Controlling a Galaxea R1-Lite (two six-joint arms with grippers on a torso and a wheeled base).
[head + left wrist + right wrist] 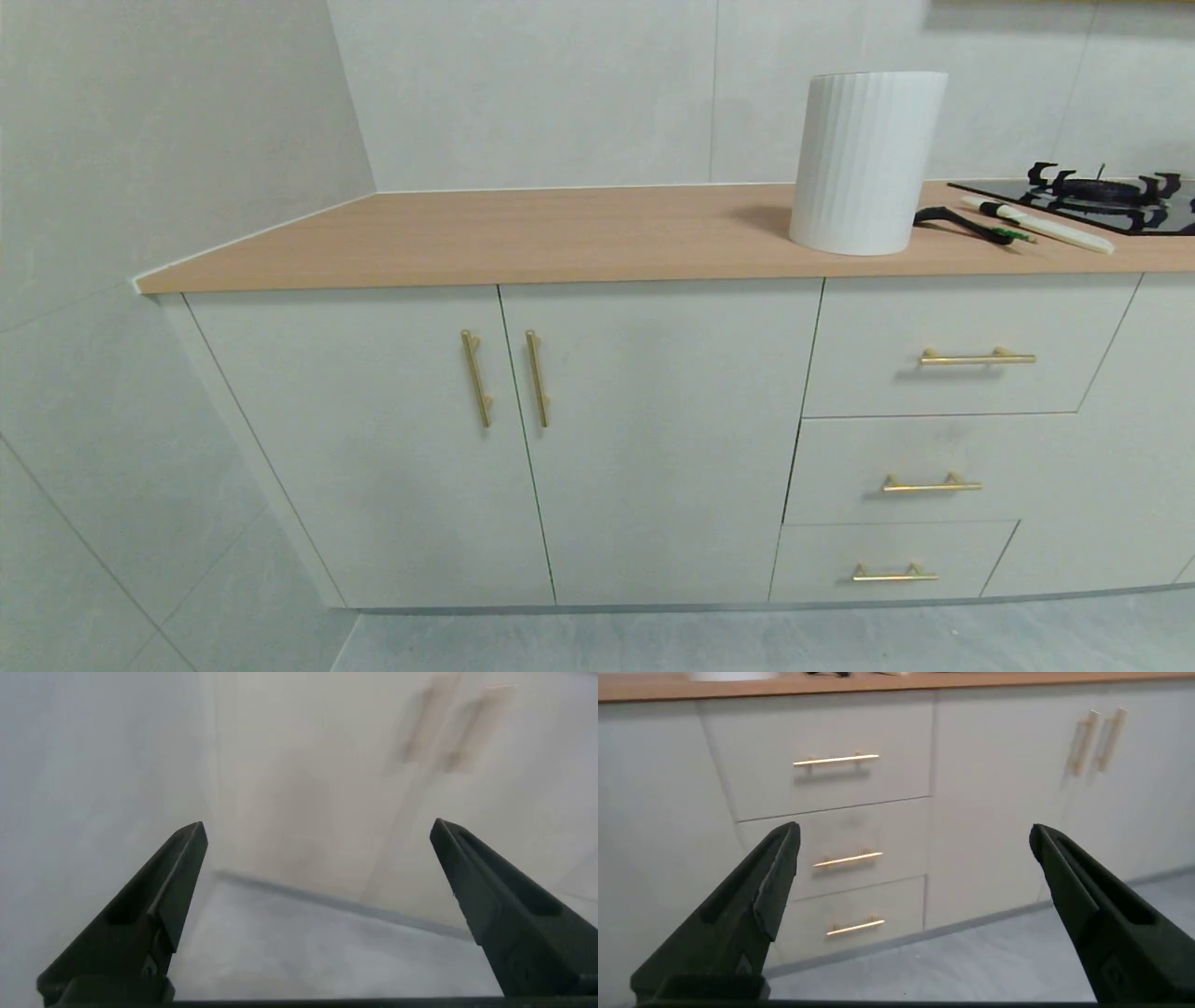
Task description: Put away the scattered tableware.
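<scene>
Two utensils at least lie loose on the right part of the counter (pixel 523 238): a black-handled one (pixel 962 224) and a long pale one (pixel 1046 227). Something small and green sits between them, and I cannot make out what it is. They rest just right of a tall white ribbed pot (pixel 864 163), between it and the black stove (pixel 1102 201) at the far right. The black handle runs up close to the pot's base.

As I read it, the job has not started. Nothing is in either arm's grasp, and all the tableware I can see is out on the counter. I cannot see into the pot from here, so I cannot tell whether anything already stands in it.

Both arms hang low in front of the cabinets, well below the counter. The left jaws are spread wide with nothing between them, facing the floor and a blurred pair of cupboard doors. The right jaws are equally wide and empty, facing the stack of three drawers (pixel 836 845) with gold handles, all closed.

Everything is left to do: get up to the counter, pick up each utensil in turn and stow it. The pot seems the likely place for them, though the top drawer (pixel 971 345) directly under them is another candidate. The utensils lie flat and close together, so I expect separating them for a clean grasp to need care.
</scene>
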